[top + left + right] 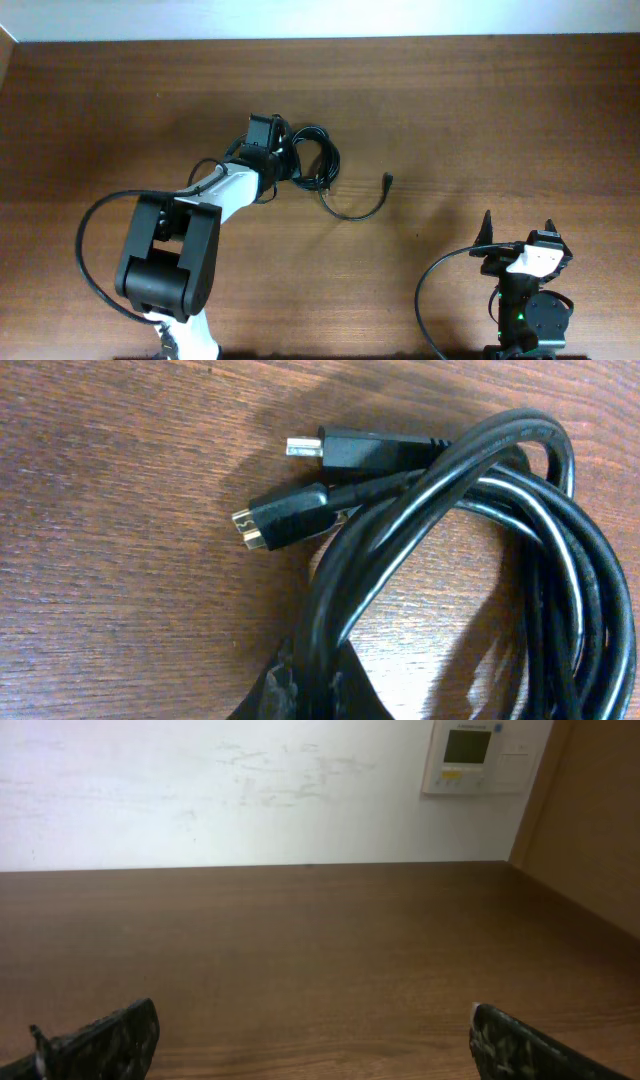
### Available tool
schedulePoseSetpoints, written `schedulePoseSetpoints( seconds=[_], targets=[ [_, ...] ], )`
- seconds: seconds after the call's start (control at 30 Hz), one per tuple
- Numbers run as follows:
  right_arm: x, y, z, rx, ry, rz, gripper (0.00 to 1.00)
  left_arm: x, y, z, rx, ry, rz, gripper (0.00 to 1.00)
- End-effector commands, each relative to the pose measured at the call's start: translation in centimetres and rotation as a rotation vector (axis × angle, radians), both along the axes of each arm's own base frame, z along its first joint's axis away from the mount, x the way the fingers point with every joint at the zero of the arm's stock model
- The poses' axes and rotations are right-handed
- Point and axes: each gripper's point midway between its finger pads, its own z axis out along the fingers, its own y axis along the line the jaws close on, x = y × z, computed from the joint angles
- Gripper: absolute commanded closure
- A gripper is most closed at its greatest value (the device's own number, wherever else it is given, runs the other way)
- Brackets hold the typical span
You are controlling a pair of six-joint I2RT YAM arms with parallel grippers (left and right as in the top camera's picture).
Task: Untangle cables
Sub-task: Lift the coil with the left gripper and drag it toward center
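Cables — coiled mid-worktop, one tail trailing right. Left end effector on the coil, grip unclear; right end effector gaping, well apart. Advice: pinch a single strand — draw outward slowly.

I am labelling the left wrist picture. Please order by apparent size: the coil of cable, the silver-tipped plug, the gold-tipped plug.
1. coil of cable, largest.
2. silver-tipped plug.
3. gold-tipped plug.
The two plugs look nearly alike, so their order is unsure.
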Motion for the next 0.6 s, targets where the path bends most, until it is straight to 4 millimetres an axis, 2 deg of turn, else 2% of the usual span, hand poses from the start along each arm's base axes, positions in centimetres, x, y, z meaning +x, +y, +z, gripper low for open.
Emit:
schedulePoseSetpoints(
  seconds=[0.0, 0.03, 0.07, 0.13, 0.17, 0.2, 0.23, 0.27, 0.3, 0.33, 0.4, 0.43, 0.47, 0.57],
  targets=[
    [0.0, -0.2, -0.3, 0.003, 0.004, -0.012, 0.02, -5.2, 1.0, -0.3, 0.07, 0.161, -0.089, 1.0],
    [0.0, -0.2, -0.4, 0.003, 0.004, -0.012, 0.02, -7.7, 0.9, 1.5, 0.041, 0.229, -0.109, 1.0],
    [0.0, -0.2, -0.4, 0.003, 0.004, -0.012, 0.02, -10.2, -0.3, 3.0, -0.044, 0.3, -0.149, 1.0],
    [0.0, -0.2, -0.4, 0.003, 0.004, -0.012, 0.02, -13.6, -2.5, 5.6, -0.22, 0.414, -0.163, 0.99],
    [0.0, -0.2, -0.4, 0.003, 0.004, -0.012, 0.02, -14.6, -2.7, 6.1, -0.255, 0.461, -0.125, 0.76],
    [0.0, -0.2, -0.4, 0.003, 0.004, -0.012, 0.02, -14.7, -2.7, 6.1, -0.254, 0.466, -0.121, 0.49],
    [0.0, -0.2, -0.4, 0.003, 0.004, -0.012, 0.01, -14.3, -2.2, 5.8, -0.221, 0.449, -0.11, 0.09],
    [0.0, -0.2, -0.4, 0.003, 0.004, -0.012, 0.02, -13.9, -1.2, 5.4, -0.164, 0.432, -0.088, 0.03],
    [0.0, -0.2, -0.3, 0.003, 0.004, -0.012, 0.01, -13.1, -0.3, 5.1, -0.096, 0.39, -0.089, 0.02],
    [0.0, -0.2, -0.3, 0.003, 0.004, -0.012, 0.01, -12.1, -0.2, 5.2, -0.052, 0.316, -0.19, 0.05],
    [0.0, -0.2, -0.4, 0.003, 0.004, -0.012, 0.02, -10.4, -1.2, 5.8, 0.054, 0.135, -0.508, 0.25],
    [0.0, -0.2, -0.4, 0.003, 0.004, -0.012, 0.02, -10.3, -1.8, 5.9, 0.11, 0.072, -0.659, 0.23],
    [0.0, -0.2, -0.4, 0.003, 0.004, -0.012, 0.02, -10.7, -2.6, 5.9, 0.148, 0.032, -0.791, 0.14],
    [0.0, -0.2, -0.4, 0.003, 0.004, -0.012, 0.02, -12.0, -5.7, 6.1, 0.255, -0.11, -1.179, 0.06]
  ],
)
